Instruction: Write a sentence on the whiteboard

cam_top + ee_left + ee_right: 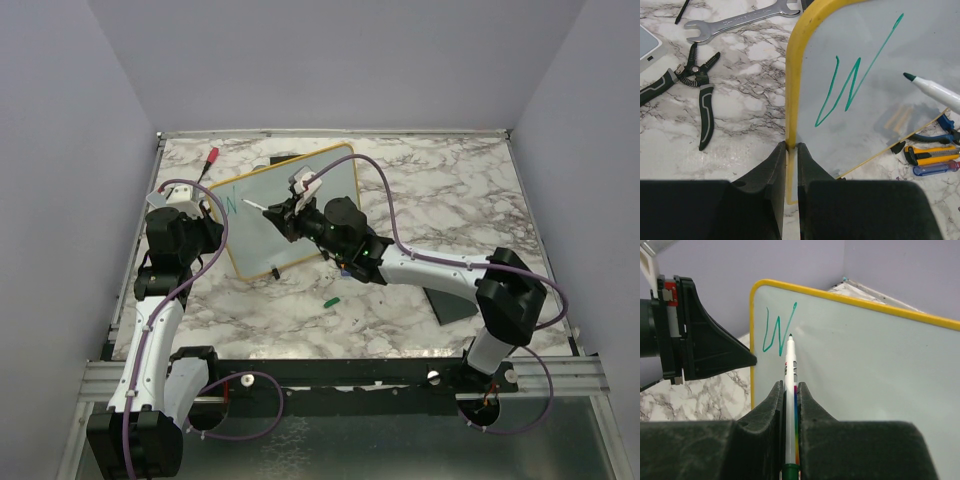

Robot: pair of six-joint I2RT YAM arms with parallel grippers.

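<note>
The whiteboard (262,240), white with a yellow frame, stands tilted at the table's back left. My left gripper (792,147) is shut on the frame's edge (792,90). Of the sentence, only a teal-green "W" (845,87) shows, near the board's top left corner (777,332). My right gripper (790,386) is shut on a white marker (790,367) with a rainbow stripe. The marker's green tip (910,76) sits just right of the "W", close to the board; I cannot tell whether it touches. In the top view the right gripper (287,214) hangs over the board's middle.
A wrench (740,20) and wire strippers (702,95) lie left of the board. A yellow utility knife (930,152) and a screwdriver (935,168) lie past its lower edge. A green cap (331,299) and a black pad (450,302) lie nearer the arms, a red-handled tool (212,157) at the back.
</note>
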